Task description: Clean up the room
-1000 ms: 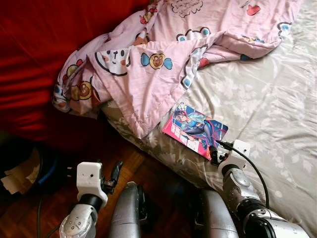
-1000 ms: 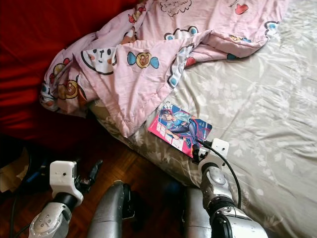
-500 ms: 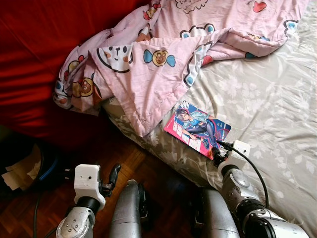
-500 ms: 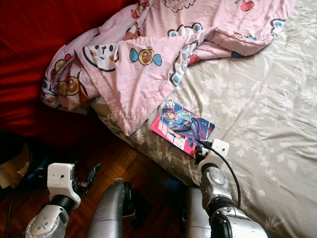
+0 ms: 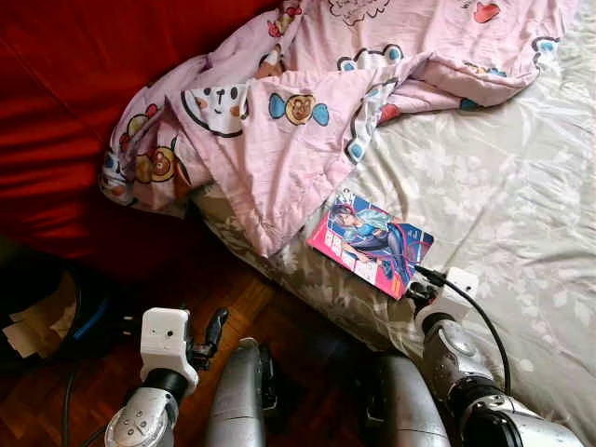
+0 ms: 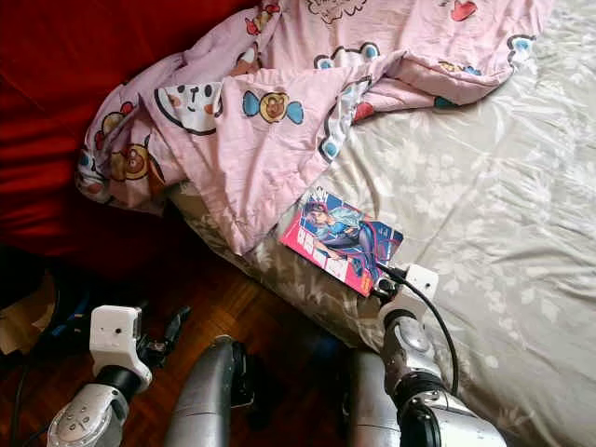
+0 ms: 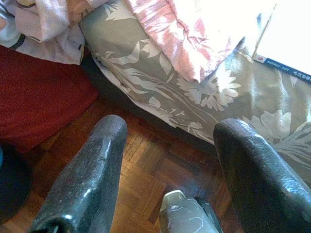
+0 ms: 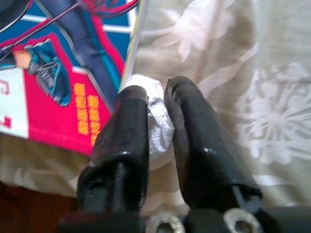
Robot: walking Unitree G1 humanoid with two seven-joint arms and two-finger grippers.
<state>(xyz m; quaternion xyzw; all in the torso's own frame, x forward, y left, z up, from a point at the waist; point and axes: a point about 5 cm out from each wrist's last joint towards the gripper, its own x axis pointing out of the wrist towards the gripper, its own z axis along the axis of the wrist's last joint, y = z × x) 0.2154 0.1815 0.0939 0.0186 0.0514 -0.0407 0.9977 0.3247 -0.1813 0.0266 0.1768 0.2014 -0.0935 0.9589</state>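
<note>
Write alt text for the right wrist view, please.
The right gripper is shut on a crumpled white wad, its two black jaws pinching it. It sits on a floral sheet at the edge of a pink and blue book.

A bed with a grey-green floral sheet (image 5: pixel 484 186) stands on a dark wooden parquet floor (image 7: pixel 160 170), with a rumpled pink cartoon blanket (image 5: pixel 307 102) on it, beside a large red cloth (image 5: pixel 65 112), in daylight.
</note>
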